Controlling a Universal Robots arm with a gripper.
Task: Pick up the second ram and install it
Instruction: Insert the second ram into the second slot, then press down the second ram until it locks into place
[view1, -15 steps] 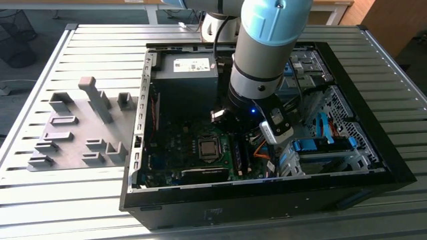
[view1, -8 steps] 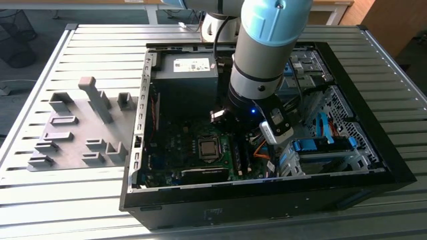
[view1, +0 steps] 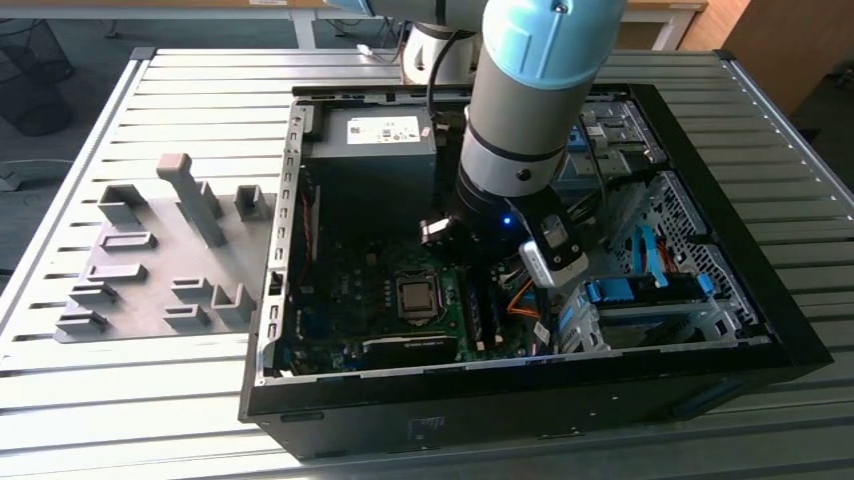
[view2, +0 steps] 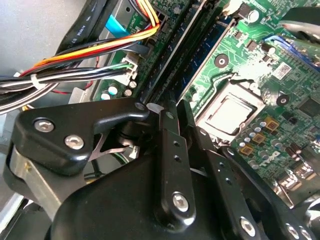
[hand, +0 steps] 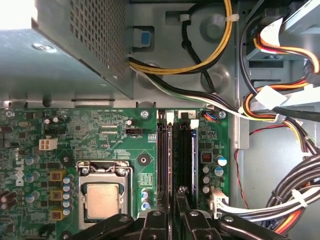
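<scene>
The second ram (hand: 170, 160), a thin, long green circuit-board stick with a bluish sheen (view2: 210, 47), stands on edge in a black memory slot and runs straight ahead from the black metal gripper (hand: 175, 207). The fingers (view2: 169, 117) are drawn close together with the near end of the stick's top edge between them, not yet pinched.

The open black computer case (view1: 534, 400) encloses the gripper on all sides and lies on a grey slatted metal table (view1: 134, 400). The thick grey and light-blue robot arm (view1: 534, 100) rises from the gripper out of the case. In the first wrist view, a grey perforated metal power-supply box (hand: 75, 50) lies beyond the far end of the slots. The green motherboard (hand: 110, 135) spreads under the gripper. The square silver processor in its metal socket frame (hand: 102, 200) lies just beside the gripper on one side. On the other side, bundles of black, yellow and orange cables (hand: 280, 200) crowd near, and a small white connector (hand: 216, 196) sits close to the fingers. An empty black slot (hand: 186, 155) runs parallel just beside the stick.
</scene>
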